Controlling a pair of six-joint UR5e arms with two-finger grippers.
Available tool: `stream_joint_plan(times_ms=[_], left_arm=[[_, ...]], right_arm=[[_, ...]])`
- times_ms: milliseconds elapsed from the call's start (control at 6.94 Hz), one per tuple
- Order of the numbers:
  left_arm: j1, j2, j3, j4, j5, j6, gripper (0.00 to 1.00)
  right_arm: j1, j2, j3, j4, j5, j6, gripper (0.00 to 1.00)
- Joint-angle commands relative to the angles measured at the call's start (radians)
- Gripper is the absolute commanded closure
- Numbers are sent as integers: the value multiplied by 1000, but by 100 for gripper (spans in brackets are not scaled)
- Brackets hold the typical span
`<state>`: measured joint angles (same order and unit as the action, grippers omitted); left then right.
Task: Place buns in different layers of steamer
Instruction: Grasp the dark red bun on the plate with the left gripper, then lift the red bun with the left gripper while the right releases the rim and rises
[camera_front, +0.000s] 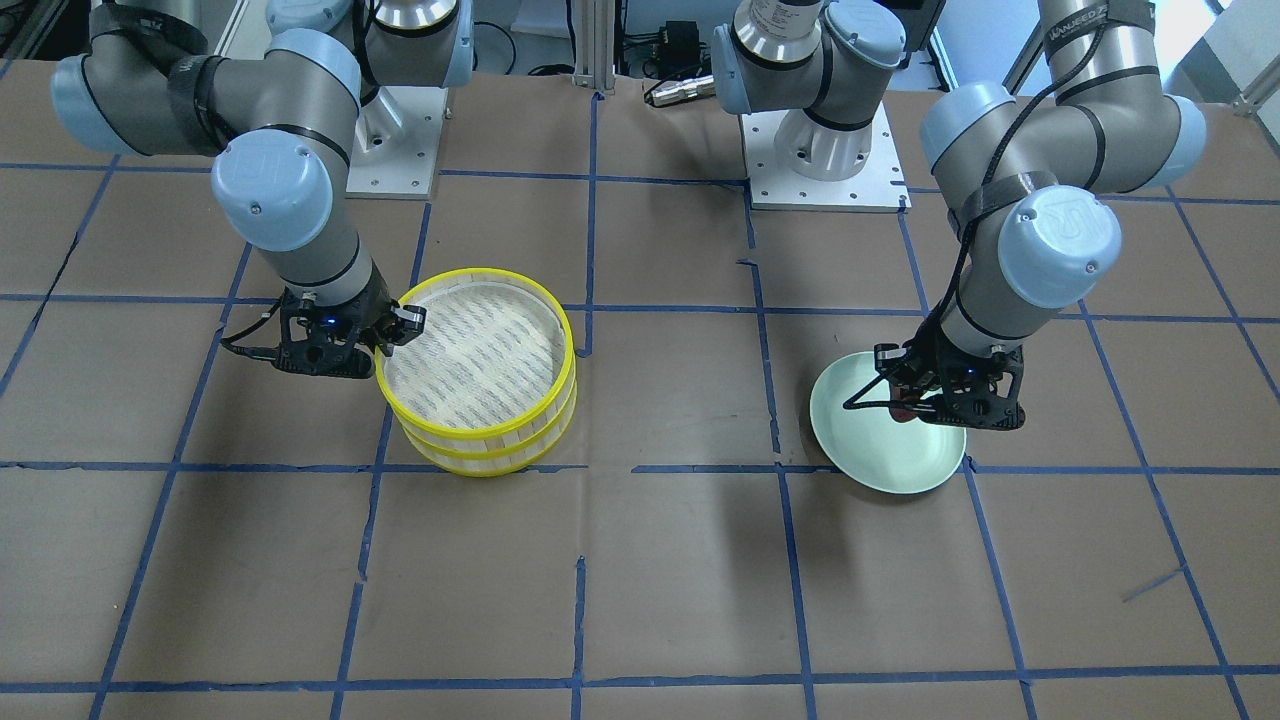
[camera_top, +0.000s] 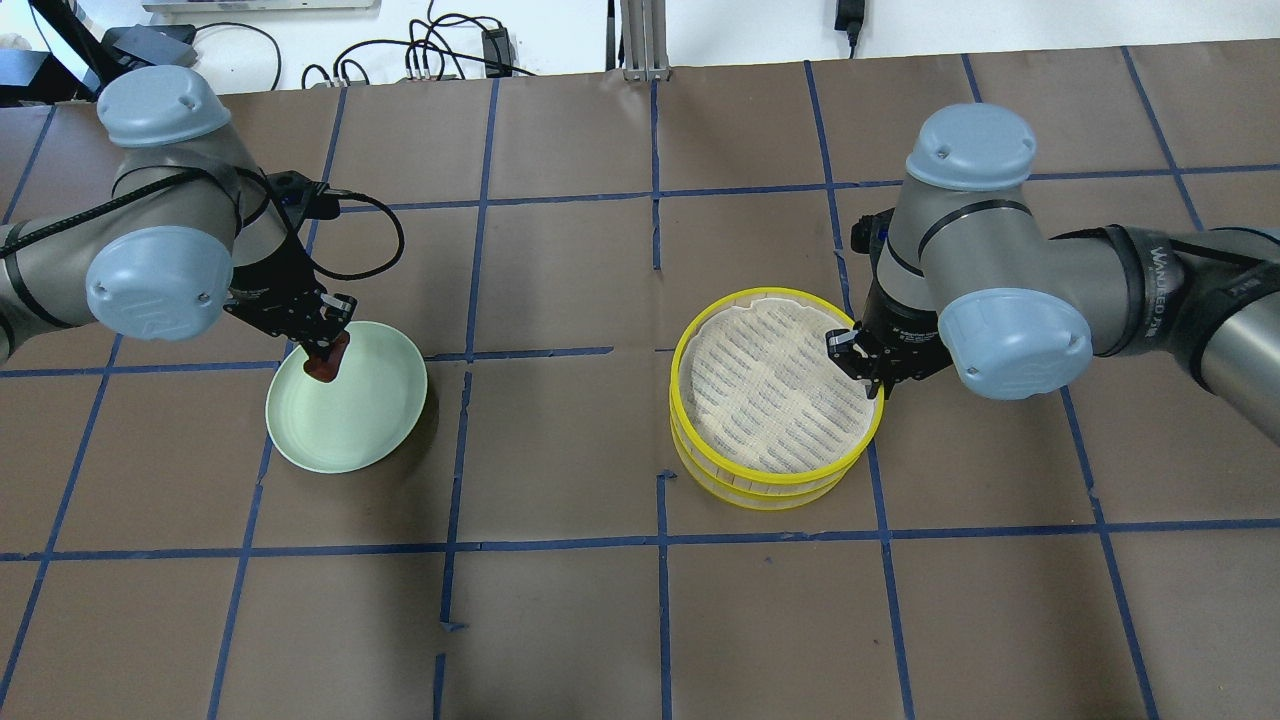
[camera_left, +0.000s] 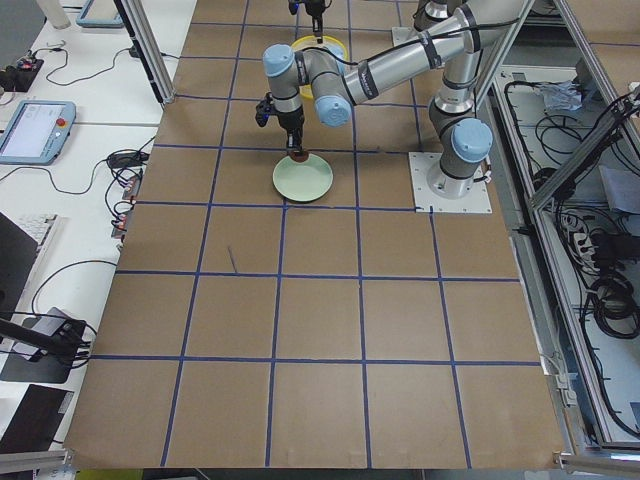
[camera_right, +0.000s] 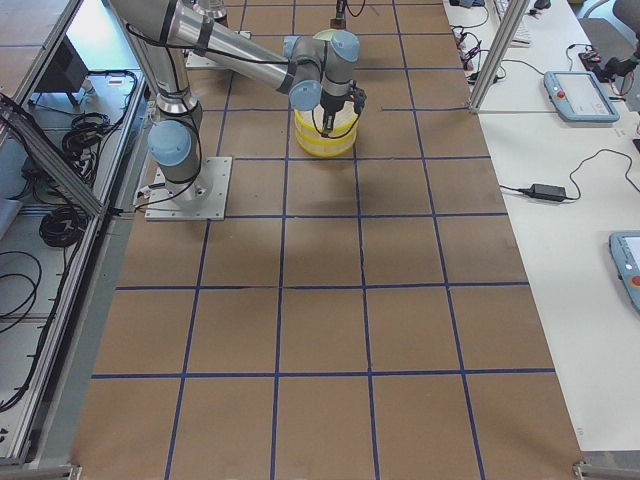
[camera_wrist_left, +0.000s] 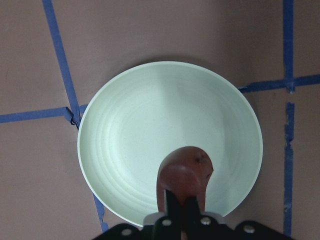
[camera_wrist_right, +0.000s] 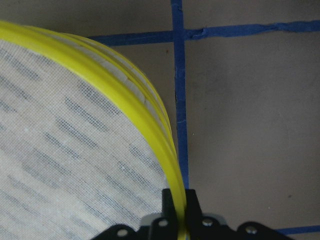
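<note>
Two steamer layers (camera_top: 770, 400) are sitting stacked on the table (camera_top: 560, 450); my right gripper (camera_top: 862, 372) is pinching the top one's yellow rim. My left gripper (camera_wrist_left: 181, 207) is clenching the reddish-brown bun (camera_wrist_left: 185, 170) over the pale green plate (camera_wrist_left: 125, 130), near its edge.

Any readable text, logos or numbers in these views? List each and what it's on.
"WANJEED" (last letters blurry): black strap on the right arm; same on the left arm's strap.
"UR": logo on blue joint cap.
White label on a shoulder joint: too small to read.
</note>
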<state>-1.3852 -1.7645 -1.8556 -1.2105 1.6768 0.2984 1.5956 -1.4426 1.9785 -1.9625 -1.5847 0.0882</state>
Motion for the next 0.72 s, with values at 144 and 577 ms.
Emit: stream_joint_plan(times_ms=[144,577], left_arm=[[-32,2,47,-44,1,-80,93],[-391,23,196,-199,-61,-423,93]], right_arm=[[0,-11,-16,4,-5,-13,0],[-84,-15,-229,233,0,-41,0]])
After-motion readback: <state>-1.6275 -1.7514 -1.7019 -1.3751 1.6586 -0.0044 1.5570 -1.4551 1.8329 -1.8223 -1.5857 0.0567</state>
